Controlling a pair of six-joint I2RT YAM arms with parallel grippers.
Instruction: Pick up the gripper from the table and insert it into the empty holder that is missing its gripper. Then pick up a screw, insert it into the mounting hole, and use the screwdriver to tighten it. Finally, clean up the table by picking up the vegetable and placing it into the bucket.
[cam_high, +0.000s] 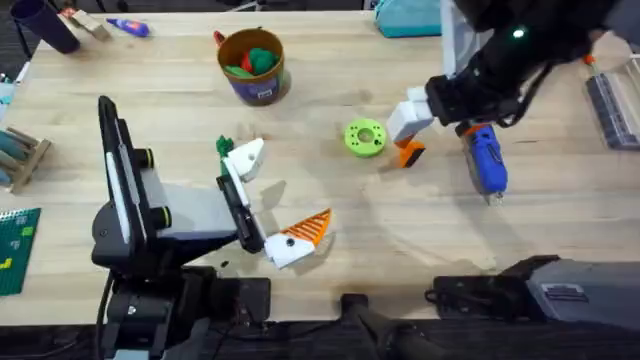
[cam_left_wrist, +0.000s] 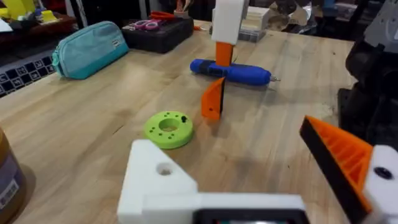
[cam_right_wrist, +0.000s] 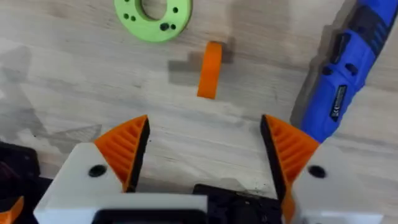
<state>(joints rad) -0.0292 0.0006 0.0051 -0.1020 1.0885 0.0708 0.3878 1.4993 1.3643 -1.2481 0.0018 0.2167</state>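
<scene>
- Small orange ribbed plastic gripper finger (cam_right_wrist: 210, 69) stands on the wooden table (cam_high: 420, 240), between the flat green disc (cam_high: 364, 137) and the blue pen-shaped screwdriver (cam_high: 488, 163).
- Right gripper (cam_right_wrist: 202, 152) hovers above it, fingers spread wide, holding nothing.
- Left gripper (cam_high: 272, 205): bare white holder (cam_high: 246, 157), one orange finger; spread, empty.
- Orange-brown bucket (cam_high: 253, 65) at far side.

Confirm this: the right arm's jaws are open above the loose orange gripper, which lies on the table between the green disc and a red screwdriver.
One detail is wrong: the screwdriver is blue, not red, as the right wrist view shows. The rest holds: the right gripper has its jaws open over the loose orange gripper, lying between the green disc and the screwdriver.
</scene>
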